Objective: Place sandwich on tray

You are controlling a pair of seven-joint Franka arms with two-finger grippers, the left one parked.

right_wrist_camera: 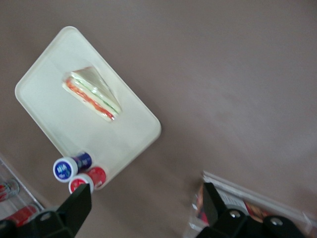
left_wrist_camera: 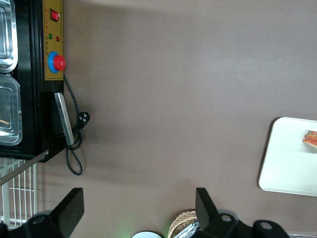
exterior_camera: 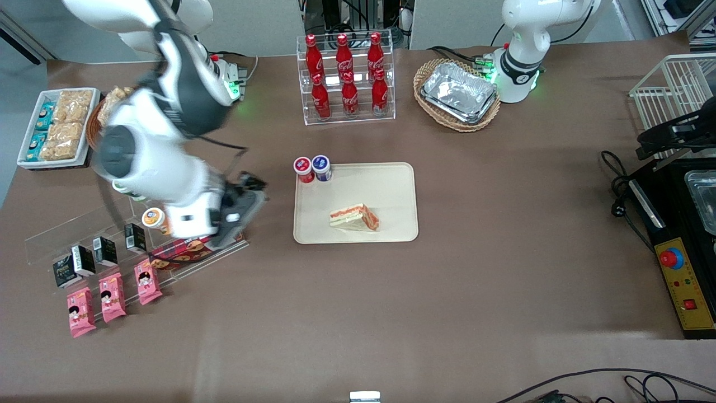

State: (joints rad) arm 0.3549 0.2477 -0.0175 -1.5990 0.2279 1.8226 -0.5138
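Observation:
The sandwich (exterior_camera: 354, 218), a wrapped wedge with red and green layers, lies flat on the cream tray (exterior_camera: 386, 184) in the part nearer the front camera. The right wrist view shows the sandwich (right_wrist_camera: 91, 94) on the tray (right_wrist_camera: 124, 136) from above, and the left wrist view catches the tray's edge (left_wrist_camera: 290, 163) with a bit of the sandwich (left_wrist_camera: 311, 139). My right gripper (exterior_camera: 249, 193) hangs above bare table beside the tray, toward the working arm's end. The gripper (right_wrist_camera: 144, 198) is open, with only brown table between its fingers.
Two small capped bottles (exterior_camera: 312, 168), red and blue, stand at the tray's corner nearest the gripper. A clear shelf with snack packs (exterior_camera: 134, 240) lies under the arm. A cola rack (exterior_camera: 345, 78), a basket of foil trays (exterior_camera: 458, 92) and a white snack tray (exterior_camera: 56, 126) stand farther back.

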